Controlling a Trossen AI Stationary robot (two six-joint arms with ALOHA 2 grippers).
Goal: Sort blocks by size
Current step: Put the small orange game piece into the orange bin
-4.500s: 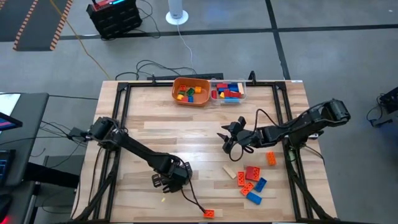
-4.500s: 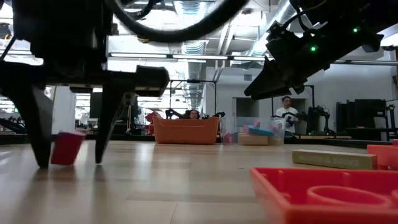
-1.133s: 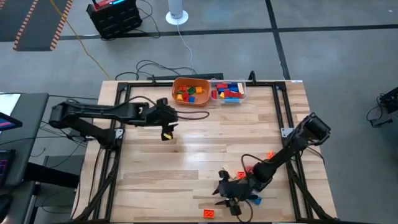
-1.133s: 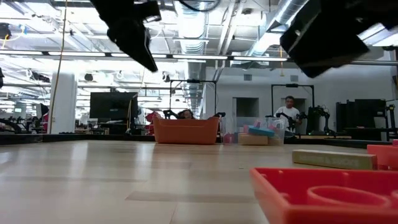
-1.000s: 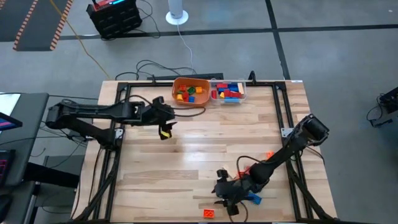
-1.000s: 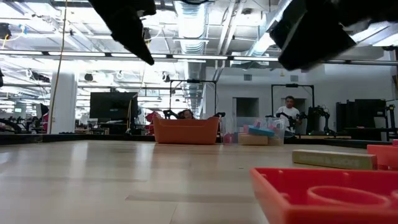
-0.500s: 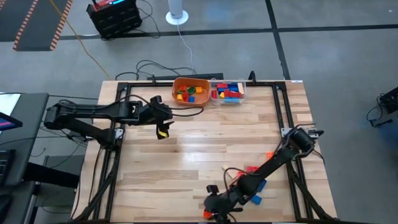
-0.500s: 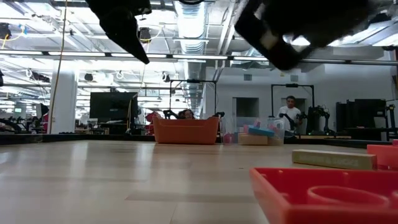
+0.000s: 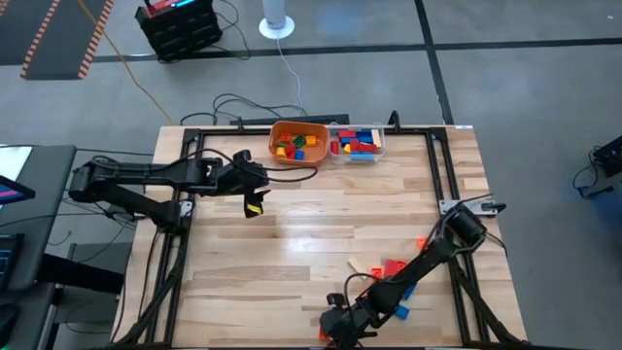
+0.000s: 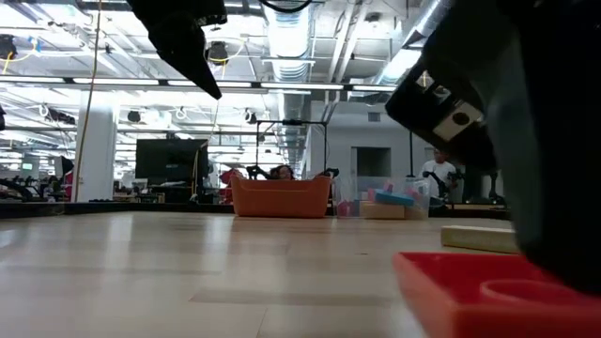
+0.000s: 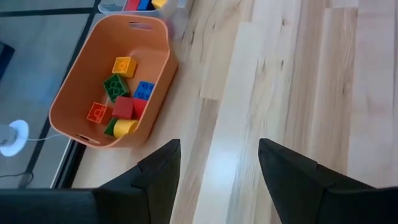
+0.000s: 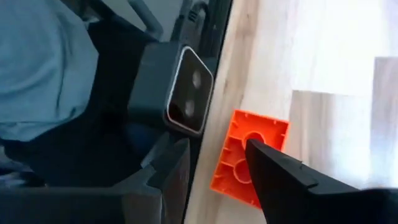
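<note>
The right gripper (image 9: 335, 326) sits low at the table's near edge, directly over a lone orange block (image 12: 249, 158). In the right wrist view its fingers (image 12: 280, 171) are parted, with the block's edge lying between them. No grip on the block is visible, and whether the fingers touch it cannot be told.

The left gripper (image 9: 255, 202) hangs above the table near the orange bowl (image 11: 81, 74). Its fingers (image 11: 158, 174) stand apart with bare wood showing between them in the left wrist view. The small yellow patch near the tip in the high view is part of the gripper; no item is held.

Progress, judged from the layout:
- The bowl holds several small blocks (image 11: 123, 93) in yellow, green, red, blue and orange.
- The clear container (image 9: 357, 142) beside it holds longer blocks in red, blue and yellow.
- A loose cluster (image 9: 397, 275) of orange, red and blue blocks plus one tan piece lies on the table's right side, behind the right gripper.

Sorting appears well under way but incomplete. The near-edge block and the cluster are left to place.
</note>
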